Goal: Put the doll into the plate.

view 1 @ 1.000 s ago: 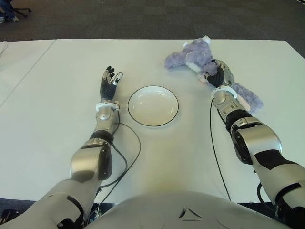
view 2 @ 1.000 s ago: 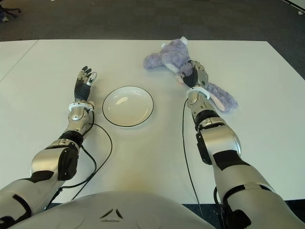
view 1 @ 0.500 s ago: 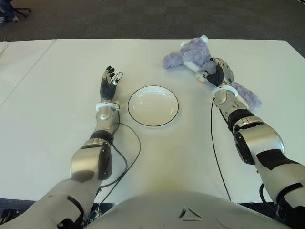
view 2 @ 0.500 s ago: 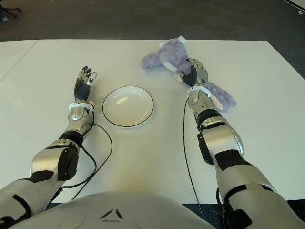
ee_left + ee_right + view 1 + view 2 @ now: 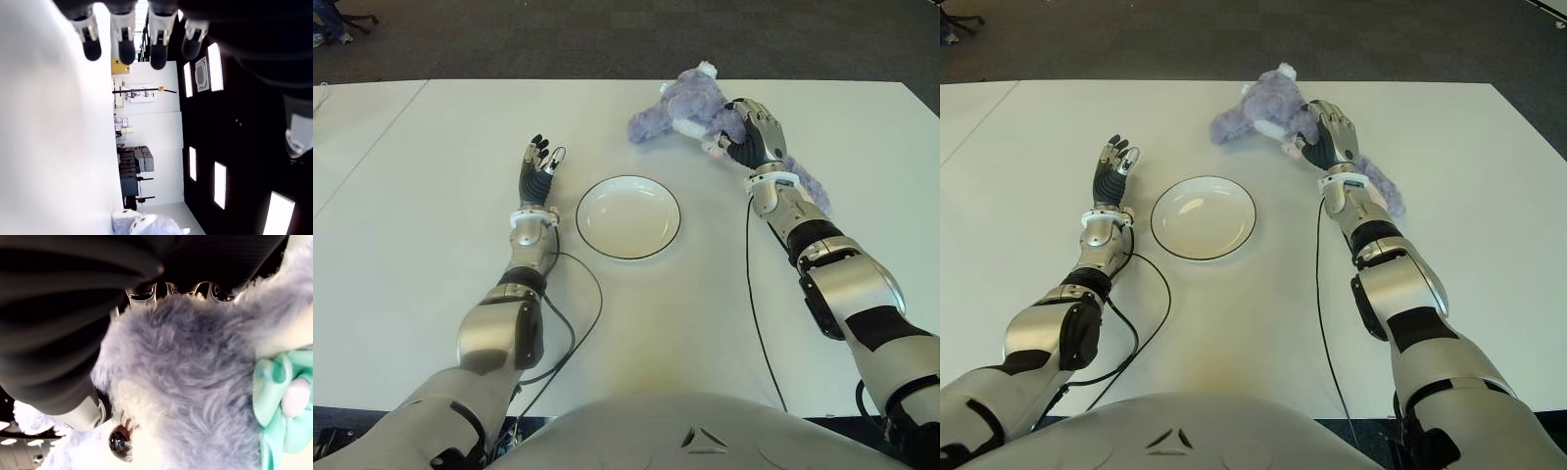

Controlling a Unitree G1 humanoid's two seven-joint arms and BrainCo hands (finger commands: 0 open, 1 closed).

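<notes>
Your white table (image 5: 431,294) fills the scene, with dark carpet beyond its far edge. The doll (image 5: 680,106), a lilac plush with white patches, sits at the far right of the table, well beyond the plate and to its right; part of its body shows behind your right forearm. Your right hand (image 5: 751,137) is clamped on the doll, fingers wrapped over the fur. The right wrist view confirms it: fur pressed against the palm, a dark bead eye and a mint ribbon close by. The plate (image 5: 627,217), white with a dark rim, lies near the table's middle and holds nothing. Your left hand (image 5: 538,168) shows just left of the plate, apart from it, fingers extended and loose, grasping nothing.
</notes>
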